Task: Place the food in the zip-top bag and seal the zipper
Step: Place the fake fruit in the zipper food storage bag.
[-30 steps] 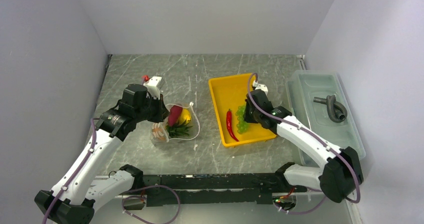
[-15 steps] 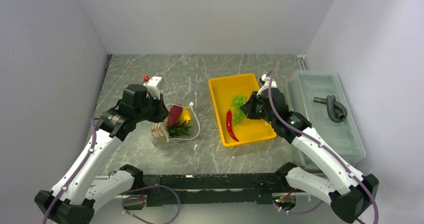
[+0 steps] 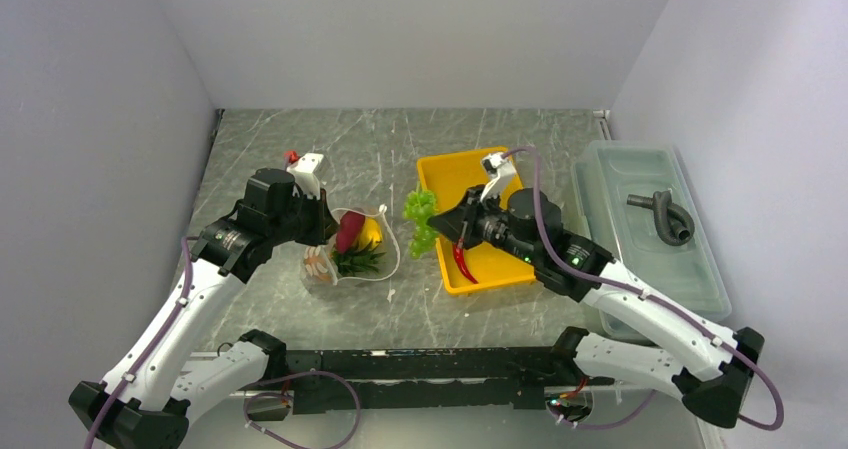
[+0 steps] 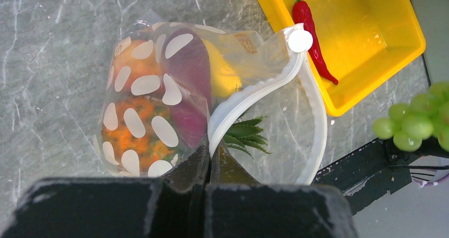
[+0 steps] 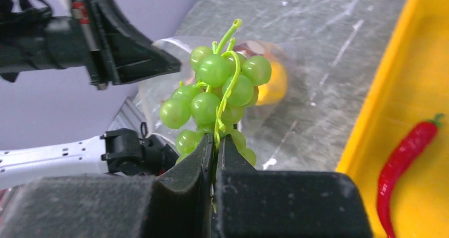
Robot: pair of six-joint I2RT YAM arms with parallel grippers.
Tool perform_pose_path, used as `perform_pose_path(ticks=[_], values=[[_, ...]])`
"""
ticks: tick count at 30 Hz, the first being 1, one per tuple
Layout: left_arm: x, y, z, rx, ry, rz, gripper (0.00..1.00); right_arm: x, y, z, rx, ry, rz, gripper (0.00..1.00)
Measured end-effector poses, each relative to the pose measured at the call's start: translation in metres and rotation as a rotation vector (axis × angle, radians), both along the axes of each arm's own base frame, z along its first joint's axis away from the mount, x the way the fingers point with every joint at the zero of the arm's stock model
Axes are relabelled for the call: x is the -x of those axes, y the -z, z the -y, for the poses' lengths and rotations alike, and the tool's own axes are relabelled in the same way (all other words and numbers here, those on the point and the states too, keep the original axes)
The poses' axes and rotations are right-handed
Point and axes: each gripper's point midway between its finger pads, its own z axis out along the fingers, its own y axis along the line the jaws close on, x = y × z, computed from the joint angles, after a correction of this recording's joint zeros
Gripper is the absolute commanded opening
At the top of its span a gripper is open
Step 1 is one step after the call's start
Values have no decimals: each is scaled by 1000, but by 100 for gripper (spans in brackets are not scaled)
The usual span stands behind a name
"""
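Right gripper (image 5: pixel 214 147) pinches green grapes (image 5: pixel 217 95) off tray's (image 3: pixel 450 174) left edge; I see zip-top bag (image 4: pixel 153 89) mouth just left, left gripper (image 4: pixel 209 158) clamping its rim.

A: Arm finish?
B: Left arm (image 3: pixel 170 319) and right arm (image 3: pixel 640 299): white link shells, black joint housings.
A: Cabling?
B: Purple cable (image 3: pixel 539 191) along each arm. Green LEDs (image 3: pixel 576 261) on the right.
A: Tools?
B: Left gripper (image 4: pixel 210 150), right gripper (image 5: pixel 216 142): matte black wedge fingers. White camera mount (image 3: pixel 308 169) behind the fingers, with a red tab (image 3: pixel 292 156) on the left one.
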Motion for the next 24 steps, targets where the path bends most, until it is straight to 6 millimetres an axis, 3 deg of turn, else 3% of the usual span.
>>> perform_pose_path(ticks=[5,13,24], values=[[0,0,0,0,0,0,0,10,-17,-29,-31,-68,75,0],[0,0,0,0,0,0,0,15,-30,-58,-32,-136,191,0],[0,0,0,0,0,0,0,20,-20,-100,-29,-204,245,0]])
